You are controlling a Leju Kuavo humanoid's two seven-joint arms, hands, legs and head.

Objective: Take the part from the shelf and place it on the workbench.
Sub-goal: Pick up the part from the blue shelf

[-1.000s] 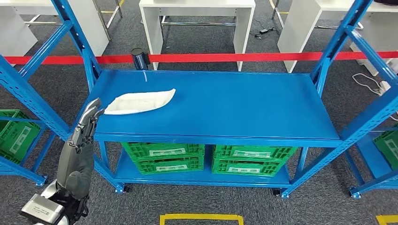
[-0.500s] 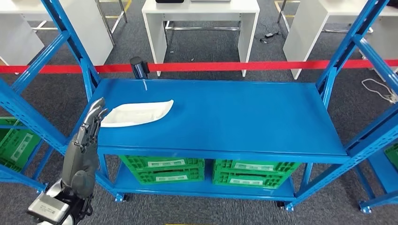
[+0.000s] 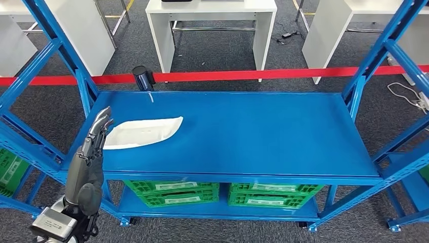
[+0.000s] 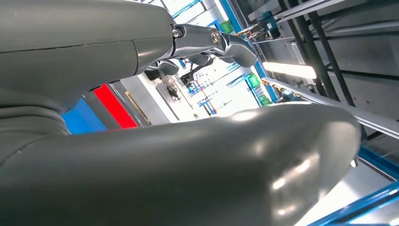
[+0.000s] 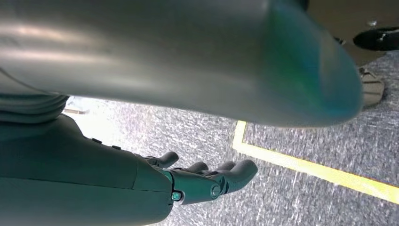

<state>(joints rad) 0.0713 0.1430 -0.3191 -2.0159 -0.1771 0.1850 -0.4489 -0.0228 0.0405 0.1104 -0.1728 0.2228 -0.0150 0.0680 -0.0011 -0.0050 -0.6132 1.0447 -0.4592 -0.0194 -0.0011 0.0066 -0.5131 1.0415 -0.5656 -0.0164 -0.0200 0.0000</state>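
Left hand [image 3: 96, 135]: raised at the shelf's [image 3: 263, 136] near left corner, fingers extended, empty. Right hand [image 5: 207, 181]: hanging over floor, loosely spread, empty. Part [image 3: 141, 132]: white, flat on shelf, just beyond fingertips. Step: reach; next, close on its near edge.

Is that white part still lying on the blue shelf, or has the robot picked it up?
Lying on the shelf. The white part rests flat on the blue surface; the left hand is beside its end, fingers extended, gripping nothing.
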